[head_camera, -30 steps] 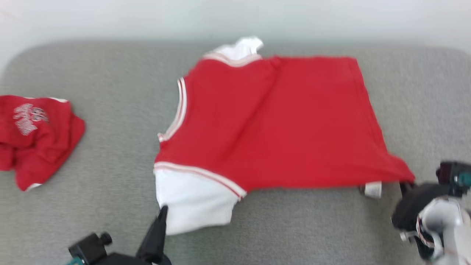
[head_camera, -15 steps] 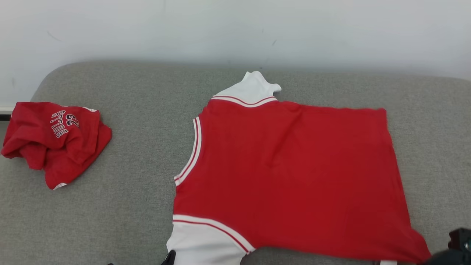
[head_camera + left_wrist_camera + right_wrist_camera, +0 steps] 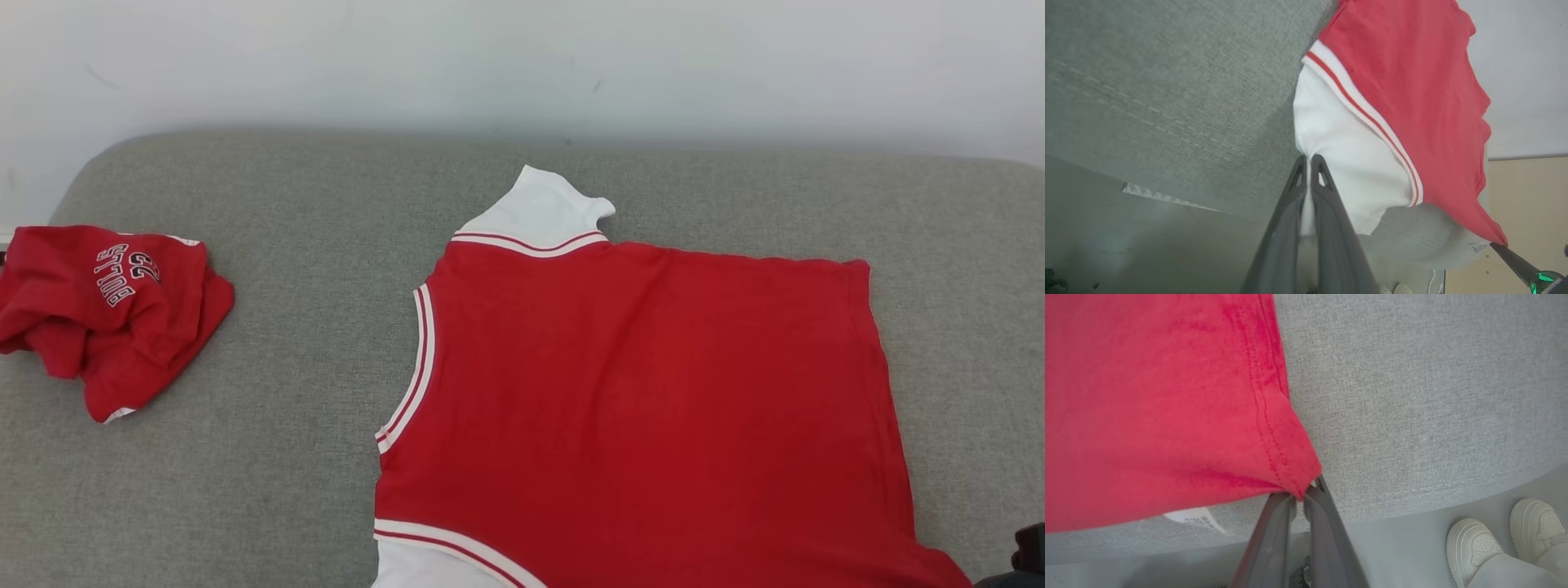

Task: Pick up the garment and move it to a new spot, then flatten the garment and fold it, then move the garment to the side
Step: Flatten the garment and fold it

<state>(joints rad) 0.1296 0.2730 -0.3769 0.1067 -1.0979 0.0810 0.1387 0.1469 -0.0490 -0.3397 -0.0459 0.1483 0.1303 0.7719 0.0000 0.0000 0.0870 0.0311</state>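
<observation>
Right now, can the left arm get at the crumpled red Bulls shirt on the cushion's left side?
Probably not yet: the left gripper is shut on the white sleeve of the spread jersey. It must let go first; beyond that, bare grey cushion leads to the Bulls shirt.

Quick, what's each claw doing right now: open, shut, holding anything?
Left claw: closed, pinching the white sleeve of the red-and-white fabric jersey.
Right claw: closed, pinching that jersey's red hem corner.
</observation>
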